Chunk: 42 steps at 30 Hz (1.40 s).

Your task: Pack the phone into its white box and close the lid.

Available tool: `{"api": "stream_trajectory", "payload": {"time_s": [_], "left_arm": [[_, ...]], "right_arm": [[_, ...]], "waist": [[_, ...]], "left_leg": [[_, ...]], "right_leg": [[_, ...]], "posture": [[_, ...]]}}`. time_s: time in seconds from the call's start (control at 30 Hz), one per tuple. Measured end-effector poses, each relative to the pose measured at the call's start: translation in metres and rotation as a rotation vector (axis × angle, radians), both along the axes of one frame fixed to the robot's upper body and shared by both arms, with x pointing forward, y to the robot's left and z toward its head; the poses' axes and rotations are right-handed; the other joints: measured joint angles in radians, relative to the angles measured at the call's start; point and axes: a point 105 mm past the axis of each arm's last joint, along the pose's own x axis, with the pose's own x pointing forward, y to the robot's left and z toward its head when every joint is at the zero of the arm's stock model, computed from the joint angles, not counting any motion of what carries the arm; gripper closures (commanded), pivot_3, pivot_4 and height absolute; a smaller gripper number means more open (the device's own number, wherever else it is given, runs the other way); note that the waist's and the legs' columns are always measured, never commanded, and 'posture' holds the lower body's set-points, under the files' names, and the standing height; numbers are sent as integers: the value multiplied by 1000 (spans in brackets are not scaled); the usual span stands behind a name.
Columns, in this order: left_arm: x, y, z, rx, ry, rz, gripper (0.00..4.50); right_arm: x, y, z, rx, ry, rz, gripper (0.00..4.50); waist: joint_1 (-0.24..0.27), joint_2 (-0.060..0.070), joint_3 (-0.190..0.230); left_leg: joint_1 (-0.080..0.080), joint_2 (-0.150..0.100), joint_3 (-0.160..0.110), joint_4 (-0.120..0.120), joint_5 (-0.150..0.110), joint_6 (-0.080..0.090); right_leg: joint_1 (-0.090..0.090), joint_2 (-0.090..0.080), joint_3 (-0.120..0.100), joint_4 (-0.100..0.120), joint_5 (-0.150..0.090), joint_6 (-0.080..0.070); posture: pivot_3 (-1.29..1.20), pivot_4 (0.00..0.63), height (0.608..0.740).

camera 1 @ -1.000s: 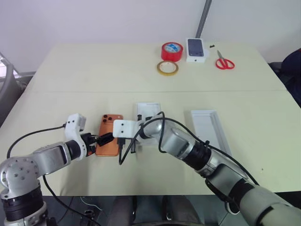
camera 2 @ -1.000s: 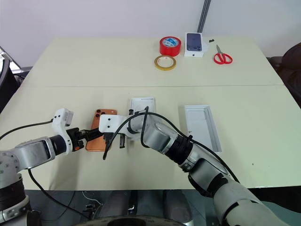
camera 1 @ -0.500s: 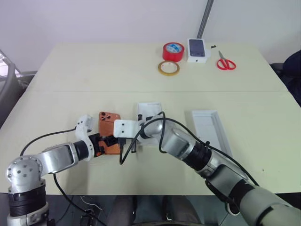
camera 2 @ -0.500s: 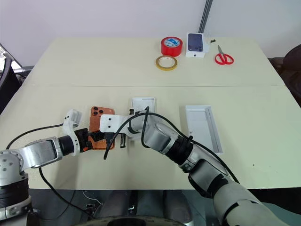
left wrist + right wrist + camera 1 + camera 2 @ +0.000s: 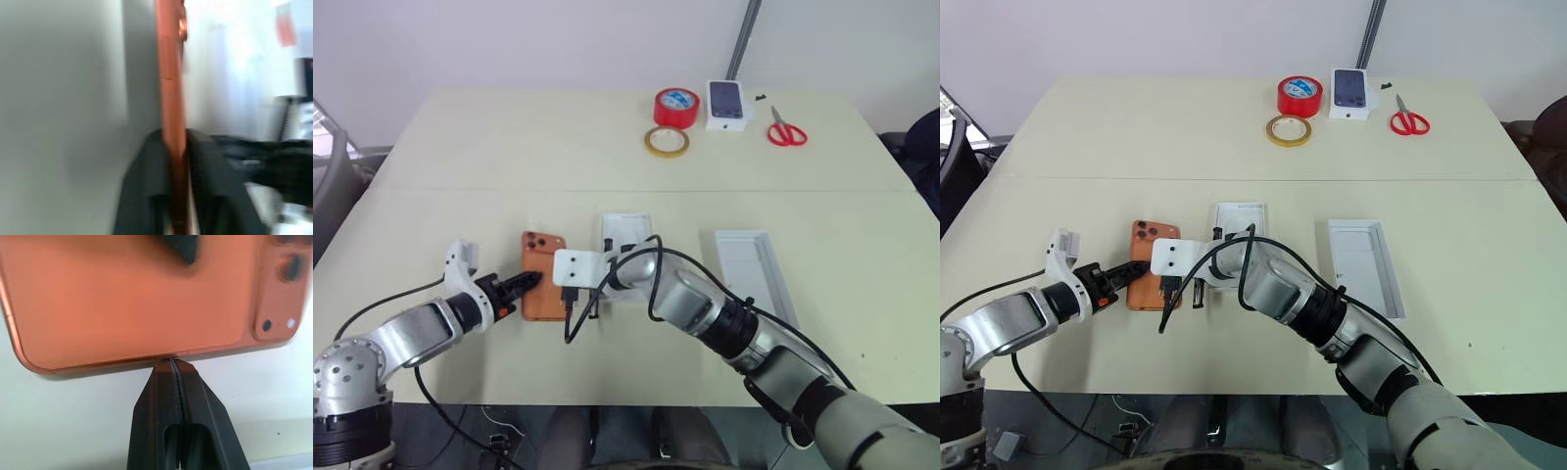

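Two pale cream tabletops are meeting at a seam before a plain white wall. I am seeing the glossy copper-orange phone lying near the front edge, the left gripper pinching its thin edge. The right gripper, fingers pressed together, is touching its opposite rim. The shallow white lid is partly hidden behind my right arm.

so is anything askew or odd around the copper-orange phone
Nothing spilled or damaged. The flat copper-orange phone sits with the left gripper clamped on its edge and the shut right gripper pressed against its opposite side.
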Motion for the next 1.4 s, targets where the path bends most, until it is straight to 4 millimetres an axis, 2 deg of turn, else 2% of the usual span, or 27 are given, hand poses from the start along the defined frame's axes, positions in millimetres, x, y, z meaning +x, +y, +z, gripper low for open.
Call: {"api": "stream_trajectory", "payload": {"time_s": [0.1, 0.2, 0.37, 0.5, 0.57, 0.67, 0.8, 0.9, 1.07, 1.17, 1.23, 1.3, 1.4], "left_arm": [[-2, 3, -4, -41, 22, 35, 3859], [-3, 2, -1, -95, 19, 49, 4473], [1, 5, 1, -124, 21, 95, 4473], [14, -2, 19, -206, -41, 113, 4473], [23, -13, 29, -250, -75, 102, 4473], [34, -45, 41, -317, -98, 34, 4473], [40, -89, 37, -356, -68, -63, 4473], [43, -106, 22, -344, -13, -88, 4473], [47, -113, 4, -302, 37, -90, 4473], [47, -120, 2, -294, 33, -116, 4473], [46, -123, 1, -290, 30, -127, 3533], [46, -124, 0, -286, 32, -135, 2816], [44, -128, 4, -288, 9, -169, 1282]], "right_arm": [[3, -10, 5, 2, -8, -26, 4500], [5, -19, 17, 44, -15, -59, 4500], [0, -34, 48, 180, -28, -83, 4500], [-1, -67, 73, 316, -72, -108, 4500], [-4, -89, 75, 348, -37, -133, 4500], [-12, -130, 67, 374, 62, -190, 4500], [-16, -170, 64, 378, 100, -297, 4500], [-21, -184, 66, 382, 98, -335, 4500], [-24, -204, 65, 363, 85, -409, 4500], [-24, -209, 65, 352, 72, -429, 4500], [-24, -210, 67, 355, 67, -432, 4500], [-24, -210, 68, 362, 64, -431, 4500], [-23, -210, 69, 365, 49, -430, 4500]], "waist": [[-1, 0, 0], [-1, 0, 0], [-1, 0, 1], [11, -2, 3], [12, -3, 3], [17, -2, 4], [6, -2, 4], [-4, -1, 4], [7, -1, 5], [11, -1, 5], [10, -1, 5], [9, -1, 5], [9, -1, 5]], "left_leg": [[-1, 0, 0, -1, 0, 0], [-2, 0, 0, -1, 0, 0], [-2, 0, 0, -1, -1, 2], [-3, 0, 0, 0, -1, 2], [-2, 0, 0, 1, -1, 2], [-2, 0, -1, 1, -2, 3], [-2, 0, 0, 1, -2, 4], [-1, 2, 1, 1, -2, 4], [-2, 2, 0, 2, 1, -1], [-2, 1, 0, 4, 1, -1], [-2, 1, 0, 4, 1, -1], [-2, 1, 0, 3, 1, -1], [-2, 1, 0, 3, 1, -1]], "right_leg": [[-1, 0, 0, 0, 0, 0], [-1, 0, 0, 0, 0, 0], [-1, 0, 0, 0, 0, 0], [1, 0, -1, -2, 0, 0], [2, 0, -1, -3, 0, 0], [4, 0, -2, -5, 0, 0], [5, 2, -1, -6, 0, 0], [4, 5, 0, -6, 0, 0], [5, 5, 0, -6, 0, 0], [6, 4, 0, -6, 0, 0], [6, 4, 0, -6, 0, 0], [6, 4, 0, -6, 0, 0], [6, 4, 0, -6, 0, 0]], "posture": [[0, 150, 740], [0, 150, 740], [0, 150, 740], [0, 150, 740], [0, 150, 740], [0, 150, 740], [0, 150, 740], [0, 150, 740], [0, 150, 740], [0, 150, 740], [0, 150, 740], [0, 150, 740], [0, 150, 740]]}}
